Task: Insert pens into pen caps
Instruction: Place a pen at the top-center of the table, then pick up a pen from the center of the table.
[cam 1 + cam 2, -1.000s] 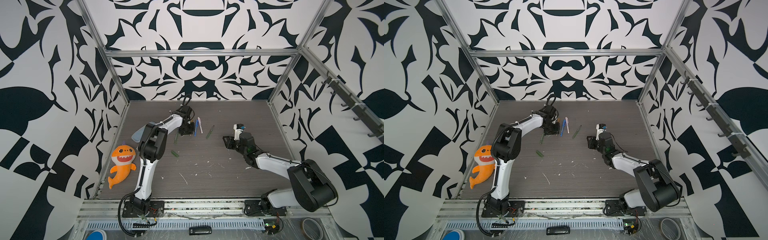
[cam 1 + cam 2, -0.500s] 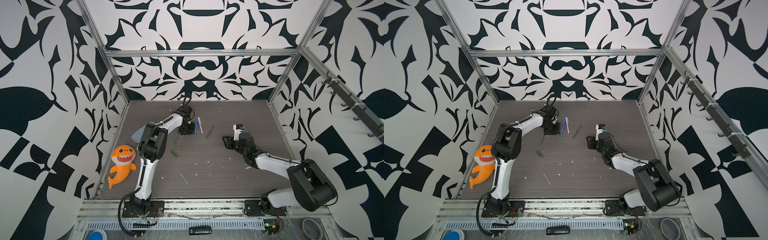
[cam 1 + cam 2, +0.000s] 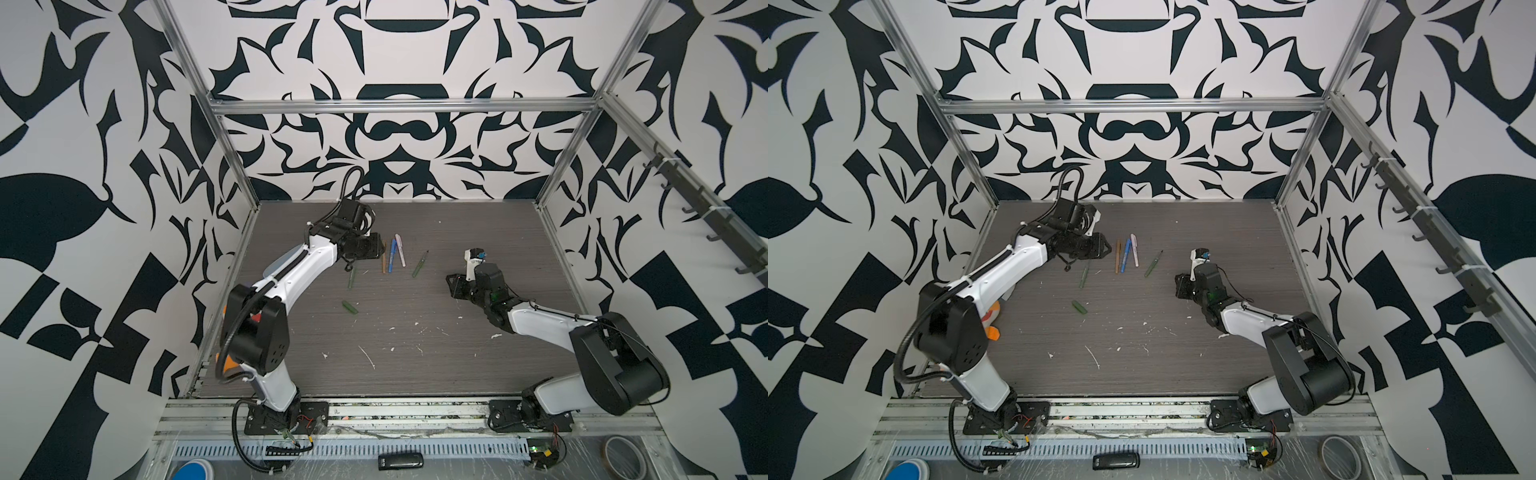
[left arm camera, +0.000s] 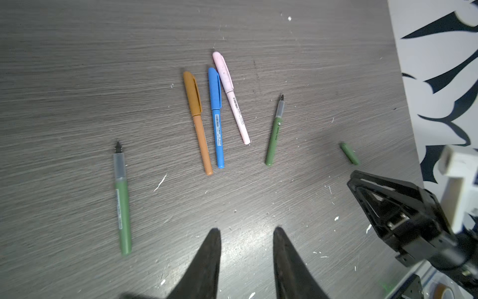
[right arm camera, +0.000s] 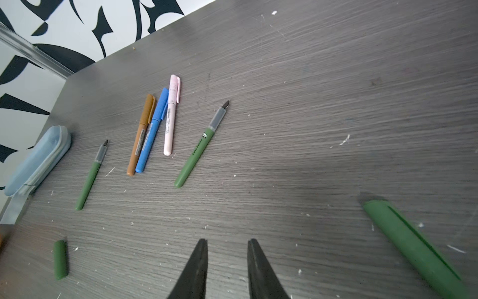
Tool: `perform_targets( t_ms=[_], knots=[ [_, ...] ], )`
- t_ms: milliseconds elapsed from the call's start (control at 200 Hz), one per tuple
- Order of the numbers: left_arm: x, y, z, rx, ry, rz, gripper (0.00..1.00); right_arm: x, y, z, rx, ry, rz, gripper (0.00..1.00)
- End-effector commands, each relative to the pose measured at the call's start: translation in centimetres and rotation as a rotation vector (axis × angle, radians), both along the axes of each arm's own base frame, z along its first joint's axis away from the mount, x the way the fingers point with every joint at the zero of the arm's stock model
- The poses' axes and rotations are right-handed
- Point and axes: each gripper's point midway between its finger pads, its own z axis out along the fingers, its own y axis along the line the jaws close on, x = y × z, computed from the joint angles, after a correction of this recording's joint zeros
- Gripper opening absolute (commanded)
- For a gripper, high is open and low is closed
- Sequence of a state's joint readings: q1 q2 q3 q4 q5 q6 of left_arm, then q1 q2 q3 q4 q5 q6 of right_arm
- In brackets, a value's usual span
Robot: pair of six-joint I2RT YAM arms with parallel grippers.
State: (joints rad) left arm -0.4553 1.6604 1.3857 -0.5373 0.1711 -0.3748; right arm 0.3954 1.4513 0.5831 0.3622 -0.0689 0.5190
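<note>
Ahead of the left gripper [image 4: 247,229], narrowly parted and empty on its outstretched arm, lie the pens [image 4: 217,121]. The right gripper [image 5: 227,240], likewise narrow and empty, hangs low beside a green cap [image 5: 412,246].

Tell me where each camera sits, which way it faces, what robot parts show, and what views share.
Top views: high above the arms' bases, looking down at the table; left arm and right arm show whole.
Left wrist: on the left arm, facing the capped pens; left gripper and right gripper show.
Right wrist: on the right arm, facing those pens; only the right gripper shows.
Shared: every view shows three capped pens and two uncapped green pens.
</note>
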Motion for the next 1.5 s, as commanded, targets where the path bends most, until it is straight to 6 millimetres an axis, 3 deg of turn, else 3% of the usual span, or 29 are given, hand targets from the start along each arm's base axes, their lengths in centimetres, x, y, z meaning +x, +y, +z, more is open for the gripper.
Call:
perform_targets(
  t_ms=[0,230,595,820,1495],
  knots=[
    [-1.7,2.3,-3.7,0.061,0.054,0.077,0.37,0.9,0.6,2.0,-0.018,-0.015,0.019,0.29],
    [-2.5,5.4,-7.2,0.141,0.075,0.181,0.37,0.6,1.1,3.1,-0.021,0.006,0.044,0.27],
    [1.4,7.7,-11.2,0.291,0.136,0.24,0.32,-1.1,1.6,4.2,-0.04,0.037,0.081,0.26],
    [2.3,8.4,-13.7,0.391,0.187,0.219,0.29,-1.6,1.5,4.8,-0.06,0.037,0.096,0.26],
    [-0.3,9.5,-17.3,0.481,0.305,0.157,0.18,-1.5,1.7,5.6,-0.042,0.029,0.095,0.24]
  ],
)
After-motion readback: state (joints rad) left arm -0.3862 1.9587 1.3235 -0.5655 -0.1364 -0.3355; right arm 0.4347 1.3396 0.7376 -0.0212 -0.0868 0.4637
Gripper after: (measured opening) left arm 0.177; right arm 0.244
